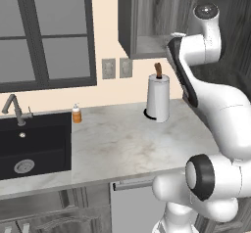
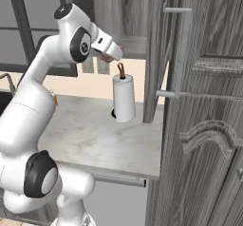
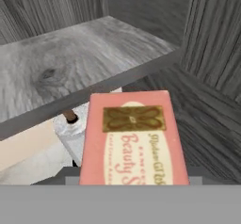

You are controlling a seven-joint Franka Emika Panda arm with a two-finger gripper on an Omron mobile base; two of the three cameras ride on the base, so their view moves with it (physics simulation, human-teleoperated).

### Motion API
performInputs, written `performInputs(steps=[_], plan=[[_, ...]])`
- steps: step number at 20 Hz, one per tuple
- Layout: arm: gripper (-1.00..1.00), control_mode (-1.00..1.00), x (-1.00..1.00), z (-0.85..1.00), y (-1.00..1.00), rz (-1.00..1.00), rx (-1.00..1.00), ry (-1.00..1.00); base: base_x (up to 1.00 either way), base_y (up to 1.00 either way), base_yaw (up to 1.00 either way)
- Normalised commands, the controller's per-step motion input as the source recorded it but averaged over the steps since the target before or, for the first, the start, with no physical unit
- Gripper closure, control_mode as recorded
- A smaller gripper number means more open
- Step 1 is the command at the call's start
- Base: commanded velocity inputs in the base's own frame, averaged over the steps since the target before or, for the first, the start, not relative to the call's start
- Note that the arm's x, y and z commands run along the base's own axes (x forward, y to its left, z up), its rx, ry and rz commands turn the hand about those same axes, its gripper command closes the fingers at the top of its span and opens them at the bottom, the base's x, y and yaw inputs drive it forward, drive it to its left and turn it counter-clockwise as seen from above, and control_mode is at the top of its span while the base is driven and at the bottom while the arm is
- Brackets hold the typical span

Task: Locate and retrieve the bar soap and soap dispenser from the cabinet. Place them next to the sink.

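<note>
Right at the cabinet (image 3: 70, 63) shelf edge, gripper (image 2: 115, 53) looks clamped on the bar soap (image 3: 132, 138), could clip the door pulling out.

the pink soap (image 3: 132, 138) with cream label sits close before the open cabinet (image 3: 70, 58) shelf, while the orange dispenser (image 1: 76, 113) stands upright on the bench beside the black sink (image 1: 34, 144).

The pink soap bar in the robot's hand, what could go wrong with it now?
The flat pink rectangular soap bar looks held just outside the dark grey wood-grain cabinet, high above the counter, so a slip would probably drop it far. The tall white paper-towel roll stands right below; lowering straight down might knock it. The open cabinet door is close beside the arm and could get bumped.
</note>
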Motion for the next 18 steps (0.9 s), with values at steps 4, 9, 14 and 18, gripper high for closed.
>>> performInputs(steps=[4, 9, 14, 18], plan=[[1.00, -1.00, -0.79, 0.00, 0.33, 0.00, -0.04, 0.00, 0.00, 0.00, 0.00], [1.00, -1.00, -0.74, -0.05, 0.38, 0.00, -0.03, 0.00, 0.00, 0.00, 0.00], [1.00, -1.00, -0.64, -0.27, 0.41, 0.02, 0.00, -0.01, 0.00, 0.00, 0.00], [1.00, -1.00, -0.44, -0.15, 0.19, 0.05, 0.00, -0.06, 0.00, 0.00, 0.00]])
